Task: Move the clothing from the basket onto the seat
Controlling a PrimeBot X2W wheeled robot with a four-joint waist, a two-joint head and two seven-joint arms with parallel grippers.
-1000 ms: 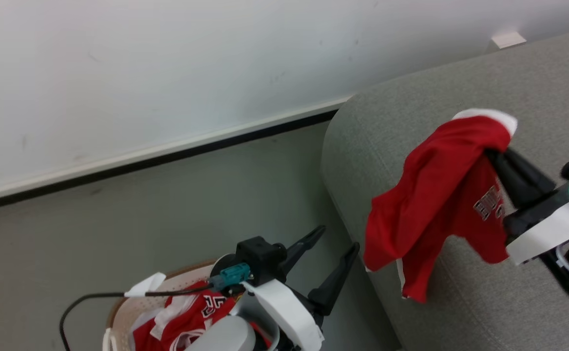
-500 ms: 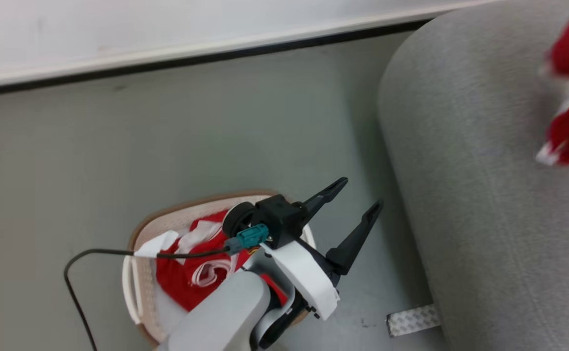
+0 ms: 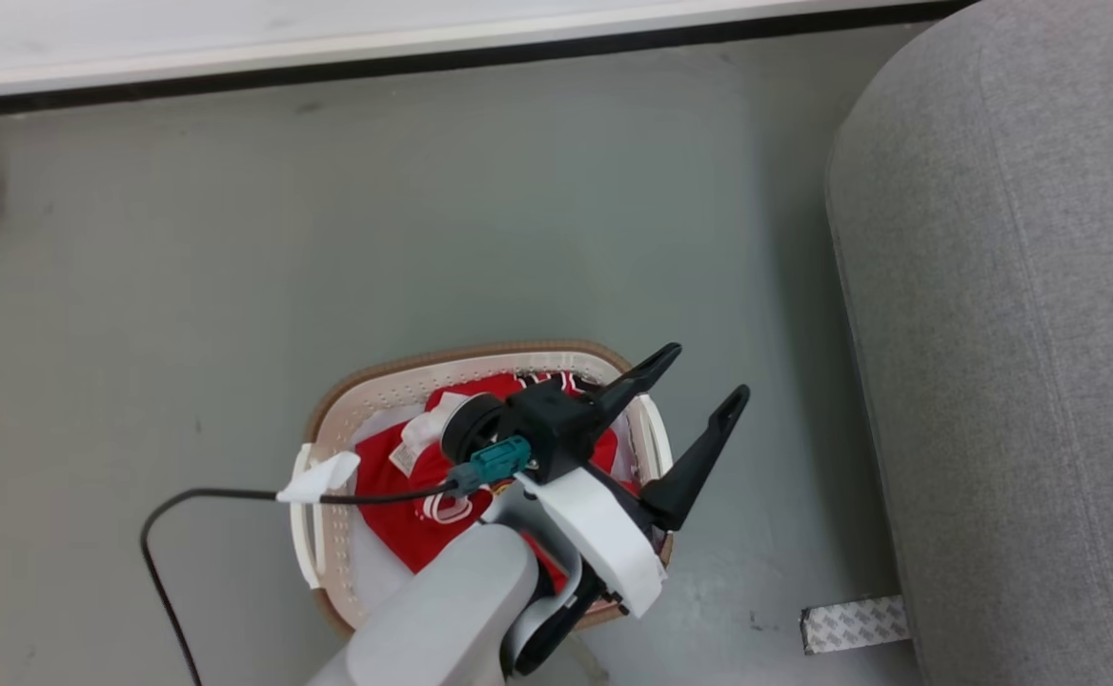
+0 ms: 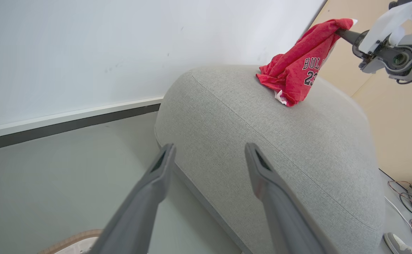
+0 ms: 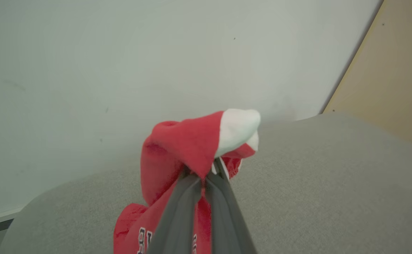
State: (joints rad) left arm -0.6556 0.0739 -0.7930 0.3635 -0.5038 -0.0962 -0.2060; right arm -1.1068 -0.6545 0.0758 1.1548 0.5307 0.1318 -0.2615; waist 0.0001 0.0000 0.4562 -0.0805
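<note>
Grey floor (image 3: pixel 518 191) holds white perforated plastic basket (image 3: pixel 366 400), light-grey woven sofa (image 4: pixel 280 141) at its 3 o'clock; right gripper (image 5: pixel 206 175) pinches red jersey (image 4: pixel 297 70) draped on sofa, release likely next; left gripper (image 3: pixel 704 373) gapes empty.

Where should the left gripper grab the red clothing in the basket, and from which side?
Probably the raised white-trimmed fold atop the red clothing, coming straight down with the open left gripper: the basket walls block the sides, and the crumpled fabric gives the fingers a ridge to pinch.
</note>
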